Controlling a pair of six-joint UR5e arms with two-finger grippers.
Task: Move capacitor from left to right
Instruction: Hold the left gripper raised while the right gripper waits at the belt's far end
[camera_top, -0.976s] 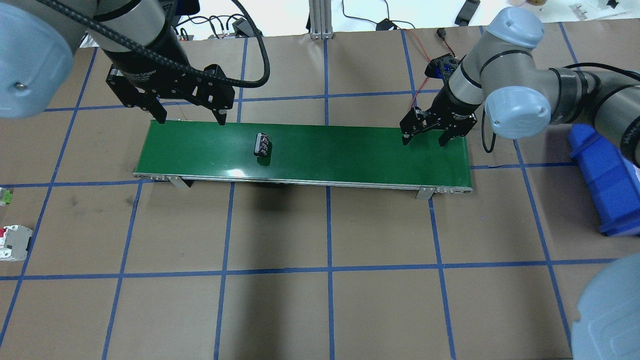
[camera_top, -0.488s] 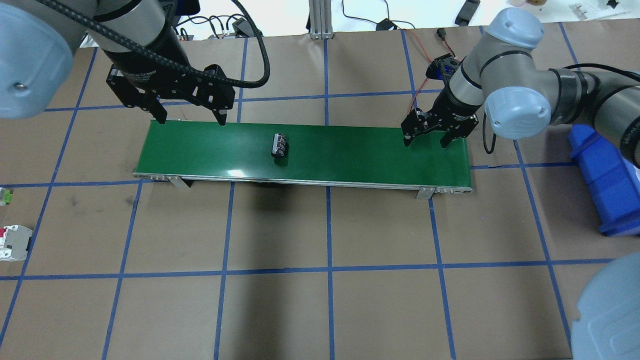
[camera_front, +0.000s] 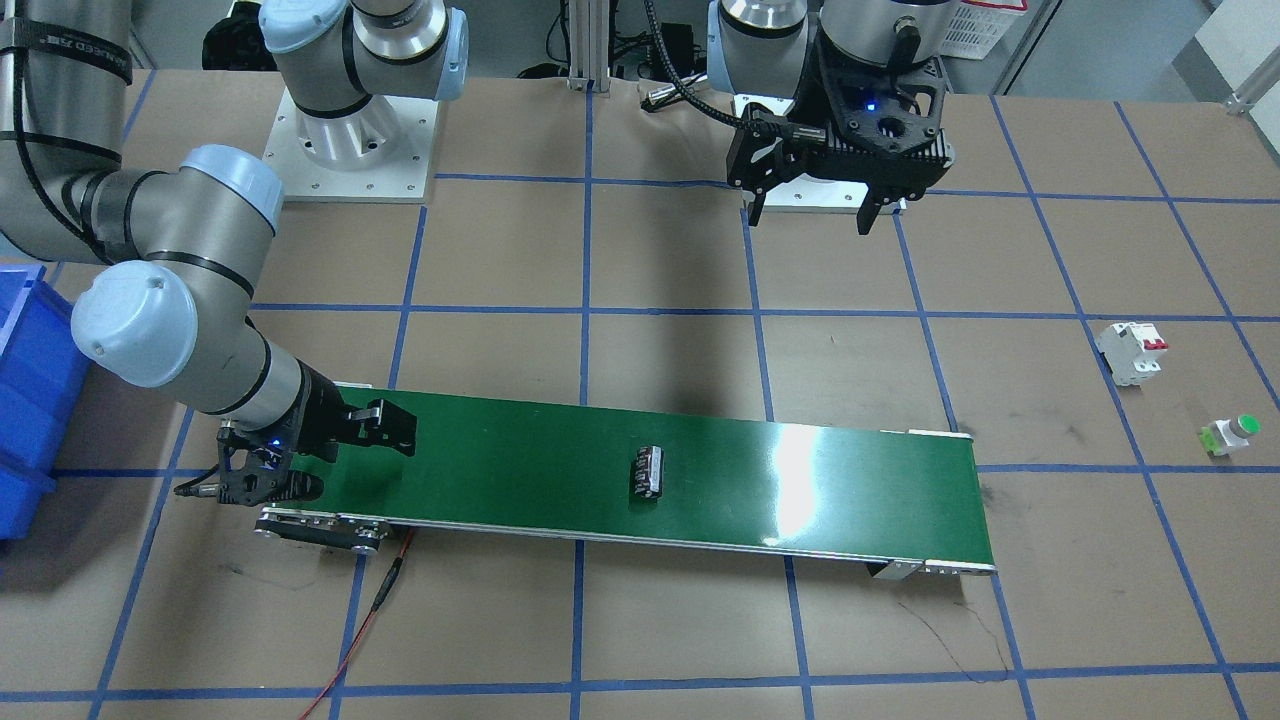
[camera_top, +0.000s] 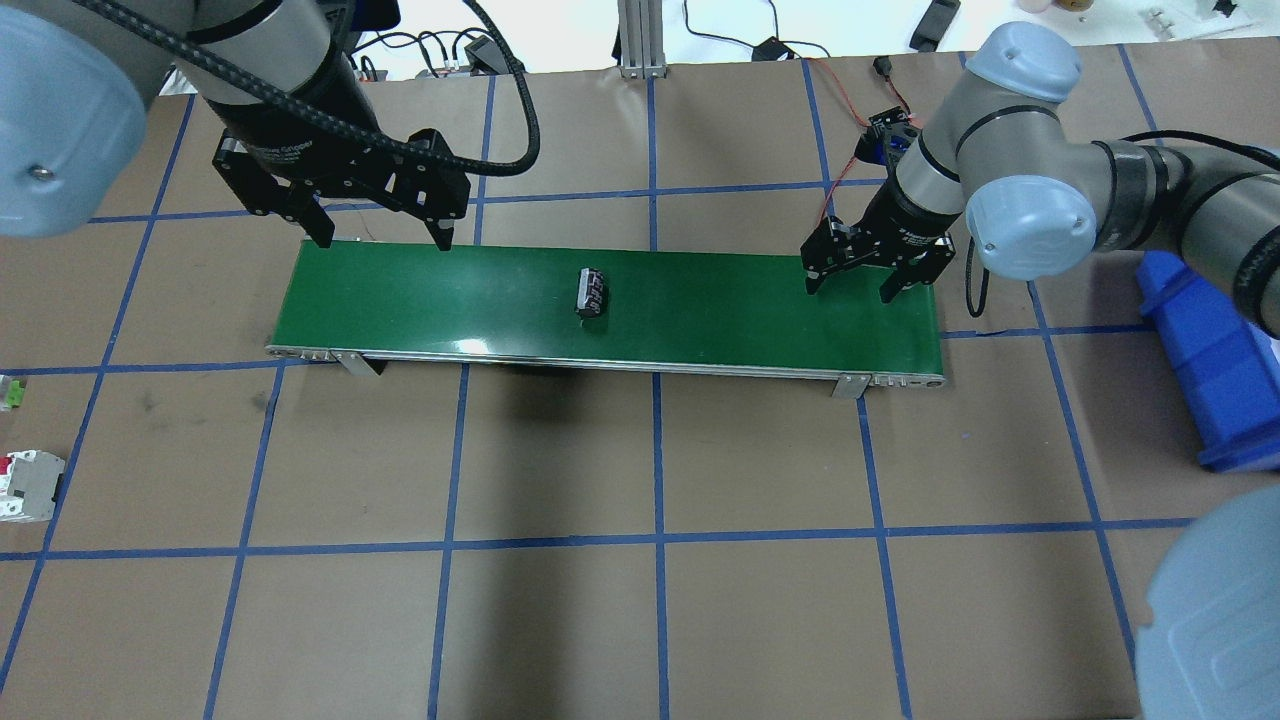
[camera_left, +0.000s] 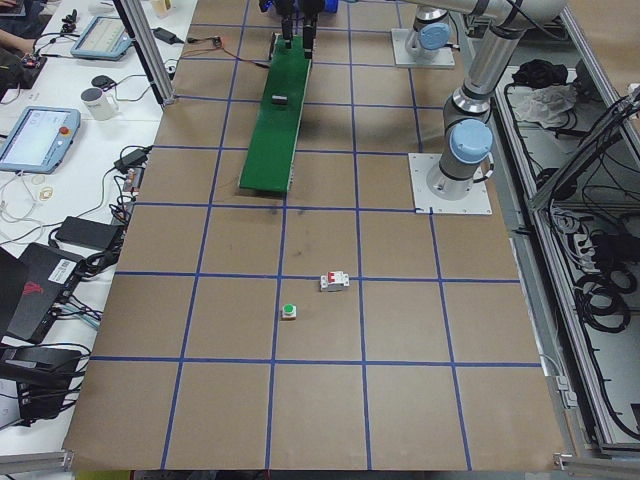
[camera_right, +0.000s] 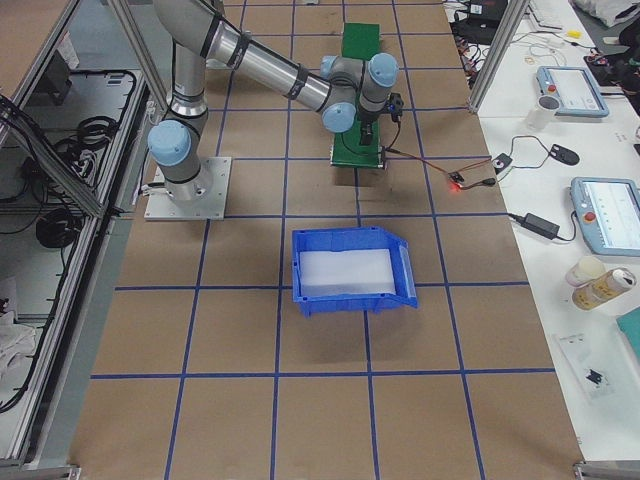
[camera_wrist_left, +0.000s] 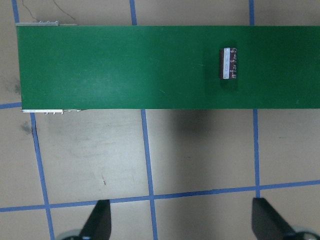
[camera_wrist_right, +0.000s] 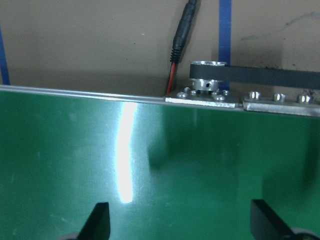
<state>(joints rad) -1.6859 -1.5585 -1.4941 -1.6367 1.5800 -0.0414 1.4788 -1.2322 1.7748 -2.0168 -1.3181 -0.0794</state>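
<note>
Capacitor (camera_top: 592, 292) lies midway along the belt (camera_top: 750, 300); right gripper (camera_top: 848, 292) hangs spread and empty at its three o'clock, seemingly to catch it; left gripper (camera_top: 382, 243), at ten o'clock, is likewise spread and empty.

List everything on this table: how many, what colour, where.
brown paper-covered table: one, brown, blue tape grid.
small black striped cylindrical capacitor: one, black, mid-belt.
long green conveyor belt: one, green, lengthwise on table.
white boxy breaker with red switches: one, white, robot's left table end.
round green-capped push button: one, green, beside breaker.
blue plastic bin: one, blue, robot's right table end.
left claw: one, black, open, near belt's left end.
right claw: one, black, open, over belt's right end.
</note>
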